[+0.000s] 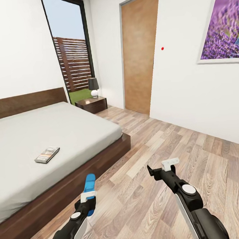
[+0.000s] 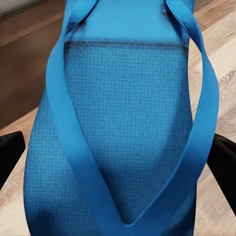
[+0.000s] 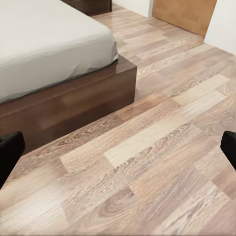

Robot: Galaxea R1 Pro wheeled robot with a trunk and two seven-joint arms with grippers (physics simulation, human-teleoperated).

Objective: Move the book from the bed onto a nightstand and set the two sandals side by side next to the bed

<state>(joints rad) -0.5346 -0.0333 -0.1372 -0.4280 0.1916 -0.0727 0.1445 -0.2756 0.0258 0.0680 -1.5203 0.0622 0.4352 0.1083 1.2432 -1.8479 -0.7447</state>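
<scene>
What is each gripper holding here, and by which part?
The left gripper holds a blue sandal by the toe end. The right gripper is open and holds nothing.

White walls [image 1: 18, 44], plank floor [image 1: 164, 148] (pale wood) — lavender picture [image 1: 222, 25].

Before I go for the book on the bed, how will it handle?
The book looks thin and lies flat on the mattress, so it is probably light and may flex. An edge grip could be awkward; a tool may press it into the mattress.
</scene>
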